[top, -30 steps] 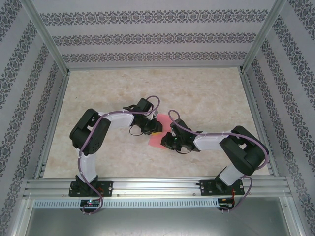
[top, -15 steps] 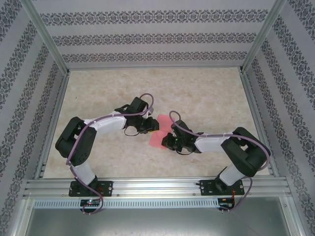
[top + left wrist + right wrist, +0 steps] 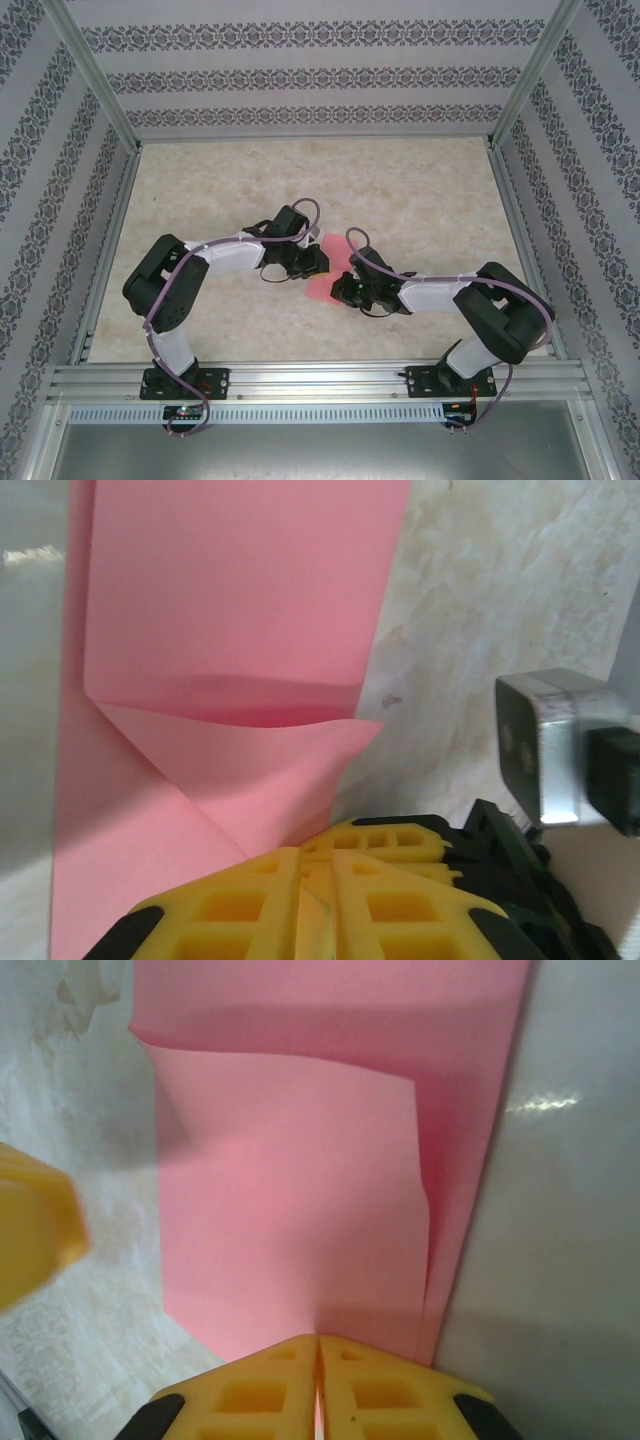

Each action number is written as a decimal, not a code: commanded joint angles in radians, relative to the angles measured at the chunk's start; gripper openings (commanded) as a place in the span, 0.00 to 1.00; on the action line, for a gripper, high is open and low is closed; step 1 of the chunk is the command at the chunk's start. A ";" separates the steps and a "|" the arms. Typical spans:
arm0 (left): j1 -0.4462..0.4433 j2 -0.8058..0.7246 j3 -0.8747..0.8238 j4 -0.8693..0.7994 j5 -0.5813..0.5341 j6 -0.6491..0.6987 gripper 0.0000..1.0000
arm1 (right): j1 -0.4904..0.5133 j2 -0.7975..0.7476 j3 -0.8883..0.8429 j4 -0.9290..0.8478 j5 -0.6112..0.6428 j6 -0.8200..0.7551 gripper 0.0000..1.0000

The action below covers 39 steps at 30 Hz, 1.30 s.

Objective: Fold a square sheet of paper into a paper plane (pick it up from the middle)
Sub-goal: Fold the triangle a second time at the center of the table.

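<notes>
Thin pink-red paper sheet (image 3: 320, 288), partly folded with one corner flap turned over, is lying mid-table on the beige marbled tabletop (image 3: 400, 190) between both arms. Left gripper (image 3: 300, 858) is holding its yellow fingers slightly apart by the flap; whether paper is caught, I cannot tell. Right gripper (image 3: 318, 1342) is pinching the sheet's edge.

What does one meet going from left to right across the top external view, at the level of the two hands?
Left arm's elbow → left hand → pink sheet of paper → right hand → right arm's elbow.
</notes>
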 commanded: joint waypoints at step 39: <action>0.082 0.141 0.072 -0.023 -0.199 0.021 0.16 | 0.004 0.031 -0.044 -0.151 0.080 0.006 0.04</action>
